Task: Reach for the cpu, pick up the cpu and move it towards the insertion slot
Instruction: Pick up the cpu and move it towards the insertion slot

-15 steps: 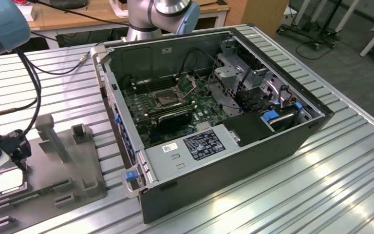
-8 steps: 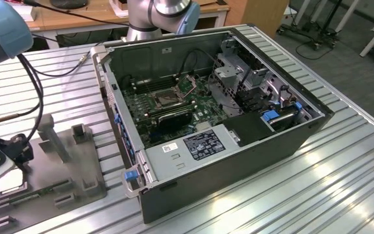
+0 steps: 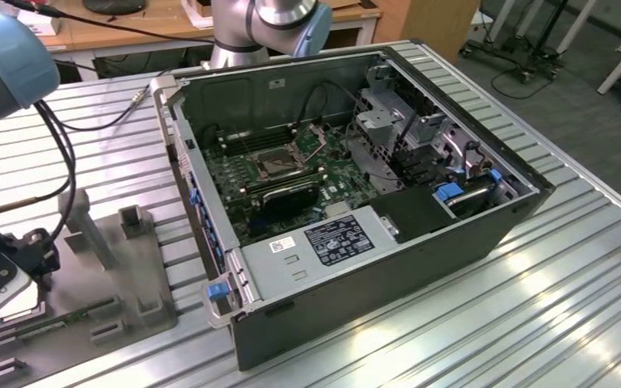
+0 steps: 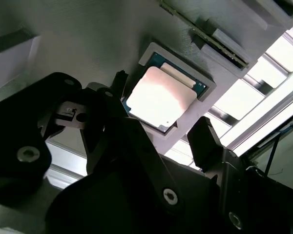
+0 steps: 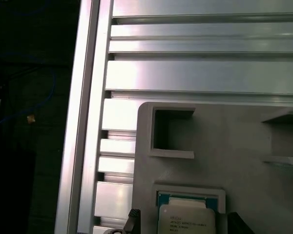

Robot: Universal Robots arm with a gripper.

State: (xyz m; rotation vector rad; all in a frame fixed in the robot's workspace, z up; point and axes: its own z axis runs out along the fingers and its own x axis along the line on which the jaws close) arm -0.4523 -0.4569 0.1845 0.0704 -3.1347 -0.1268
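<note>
Cpu: the cpu [image 4: 158,100] lies flat, silvery face up, in a square recess of the grey holder [image 5: 219,141]. The recess keeps it squared for a grip.
Holder: it rests near the counter [image 3: 569,307] edge at the exterior view's left.
Hand: the hand [image 4: 161,107] is spread open and grasps nothing. It hangs low over the cpu with fingertips [image 4: 203,134] outside two opposite sides, and I cannot tell whether they touch.
Insertion slot: the insertion slot [image 3: 275,166] is on the green board inside the open computer case [image 3: 397,267], well apart from the cpu.
Stage: judged, the reach is nearly complete and the cpu not yet lifted.
</note>
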